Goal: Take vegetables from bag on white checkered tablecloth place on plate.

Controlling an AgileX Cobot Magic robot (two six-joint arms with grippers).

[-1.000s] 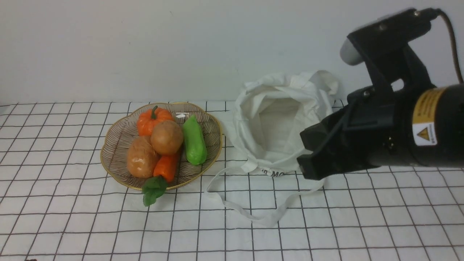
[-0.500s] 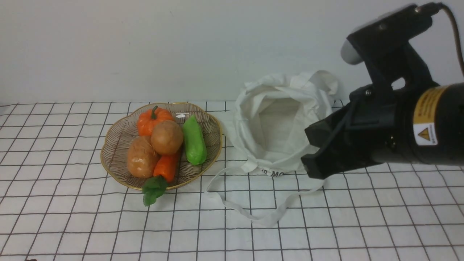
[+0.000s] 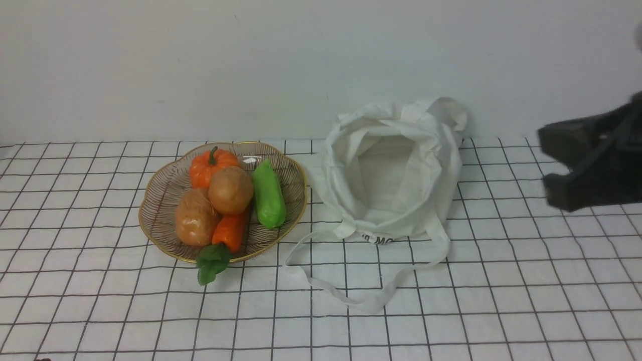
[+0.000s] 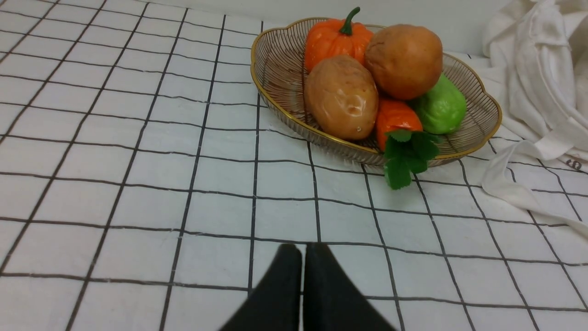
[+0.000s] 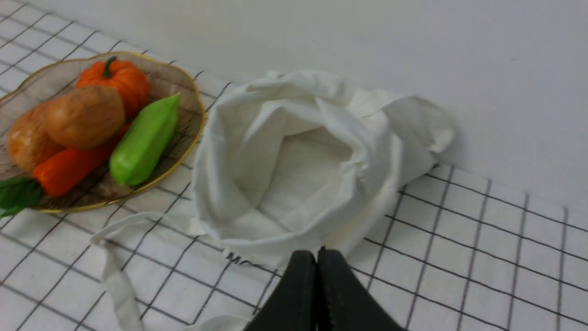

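Note:
The round orange-brown vegetable (image 3: pixel 230 190) lies in the gold-rimmed ribbed plate (image 3: pixel 165 188) on the white checkered tablecloth (image 3: pixel 321 331); it also shows in the left wrist view (image 4: pixel 404 59) and the right wrist view (image 5: pixel 85 116). The white bag (image 3: pixel 393 173) stands open to the right of the plate, and nothing shows inside it (image 5: pixel 294 170). My right gripper (image 5: pixel 317 256) is shut and empty, above the cloth well to the right of the bag; it is a blurred dark shape at the right edge of the front view (image 3: pixel 556 170). My left gripper (image 4: pixel 303 252) is shut and empty, well short of the plate (image 4: pixel 487 124).
The plate also holds a ribbed orange pumpkin (image 3: pixel 210 165), a lumpy brown potato (image 3: pixel 194 218), a green pepper (image 3: pixel 269 195) and an orange carrot (image 3: pixel 229 231) with leaves over the rim. The bag's strap (image 3: pixel 351 296) loops forward on the cloth. A white wall stands behind.
My right arm has pulled back fast to the right and up, away from the bag's front, uncovering the bag's right side. The vegetables, plate and bag have not moved.

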